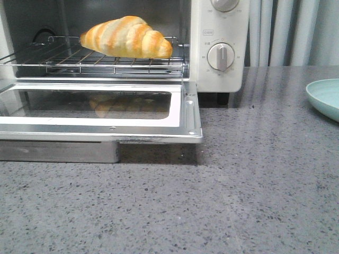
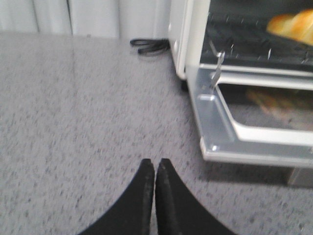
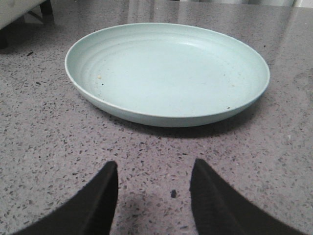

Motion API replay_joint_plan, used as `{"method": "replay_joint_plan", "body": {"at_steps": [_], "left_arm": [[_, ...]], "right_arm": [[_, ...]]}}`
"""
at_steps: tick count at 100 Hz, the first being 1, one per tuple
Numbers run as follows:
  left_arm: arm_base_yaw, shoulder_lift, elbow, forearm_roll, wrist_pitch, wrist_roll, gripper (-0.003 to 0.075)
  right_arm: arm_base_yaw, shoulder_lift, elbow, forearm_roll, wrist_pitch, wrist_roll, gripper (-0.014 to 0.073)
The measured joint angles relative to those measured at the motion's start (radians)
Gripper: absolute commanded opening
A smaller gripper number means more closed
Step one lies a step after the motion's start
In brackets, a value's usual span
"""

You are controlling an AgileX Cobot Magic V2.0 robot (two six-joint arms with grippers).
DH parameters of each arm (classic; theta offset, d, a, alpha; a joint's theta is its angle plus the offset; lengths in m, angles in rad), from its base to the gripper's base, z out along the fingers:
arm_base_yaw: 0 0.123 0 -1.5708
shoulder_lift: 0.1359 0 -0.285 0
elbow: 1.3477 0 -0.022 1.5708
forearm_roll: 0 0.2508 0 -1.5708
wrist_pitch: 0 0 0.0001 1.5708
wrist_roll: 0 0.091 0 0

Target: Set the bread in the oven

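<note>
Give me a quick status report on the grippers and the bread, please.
Left gripper shut, empty; right gripper open before the pale green plate. Striped golden croissant loaf on the white toaster oven's wire rack. Door open, nothing in the way.

You see glossy golden-orange striped bread point(image 1: 127, 37) on thin metal wire rack point(image 1: 95, 61); shiny metal-framed glass oven door point(image 1: 186, 114); speckled grey stone-look countertop point(image 1: 238, 196); smooth matt pale-green plate point(image 3: 166, 73).
</note>
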Motion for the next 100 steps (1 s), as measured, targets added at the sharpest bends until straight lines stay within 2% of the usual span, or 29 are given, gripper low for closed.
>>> {"method": "replay_joint_plan", "body": {"at_steps": [15,100], "left_arm": [[0.002,0.0,0.0,0.0,0.07,0.0,-0.0021],[0.002,0.0,0.0,0.0,0.072,-0.008,-0.0021]], "right_arm": [[0.0,0.0,0.0,0.0,0.0,0.0,0.0309],[0.0,0.0,0.0,0.002,0.0,0.0,0.0309]]}}
